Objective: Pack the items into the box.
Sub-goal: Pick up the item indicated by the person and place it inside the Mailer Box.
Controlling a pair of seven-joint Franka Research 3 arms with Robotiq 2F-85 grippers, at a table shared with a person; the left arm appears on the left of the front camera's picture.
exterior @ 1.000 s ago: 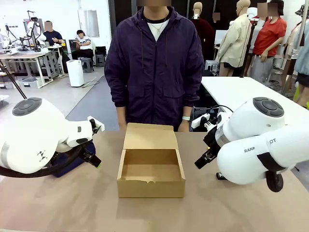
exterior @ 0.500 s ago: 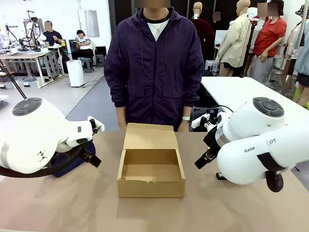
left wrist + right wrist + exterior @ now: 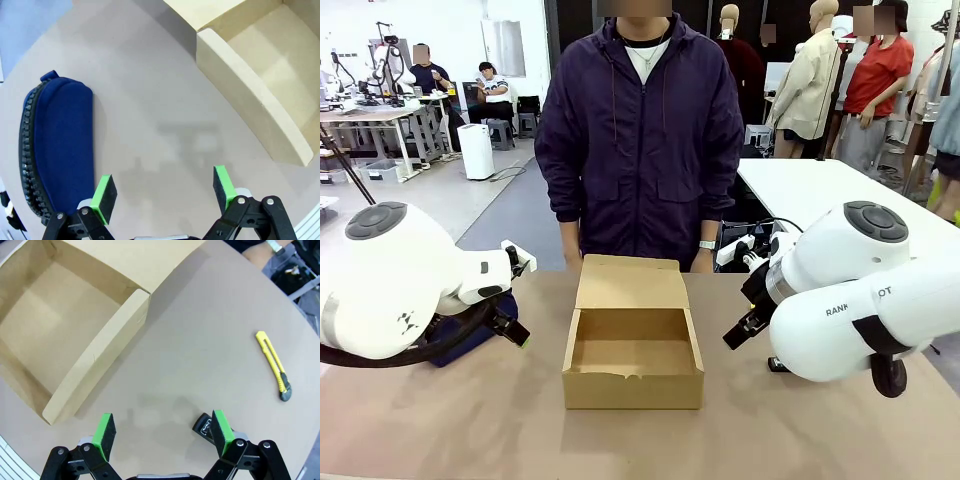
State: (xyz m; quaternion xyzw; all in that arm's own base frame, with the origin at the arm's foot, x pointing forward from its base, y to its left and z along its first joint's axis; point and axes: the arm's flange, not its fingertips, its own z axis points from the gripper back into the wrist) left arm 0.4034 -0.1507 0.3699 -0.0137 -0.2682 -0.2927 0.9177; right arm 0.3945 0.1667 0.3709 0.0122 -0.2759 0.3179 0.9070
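Nearest the robot, the left gripper hangs over the bare brown surface with its jaws wide open and nothing between them. In its wrist view, the green pads frame empty tabletop. Just beside one finger lies the navy zippered pouch, flat on the surface with its zip along the outer edge. It is clear of the jaws and outside the cardboard box. In the front view the pouch shows as a dark shape under the left arm, left of the box.

The right gripper hovers on the other side, its jaws also spread wide and empty. One end of the black stapler shows beside a green pad, resting on the surface. Farther off lies the yellow utility knife, well apart from the box wall.

Between the arms sits the cardboard box, nothing visible inside, its flap lid folded back toward the far edge. Behind it stands a person in a dark purple jacket.
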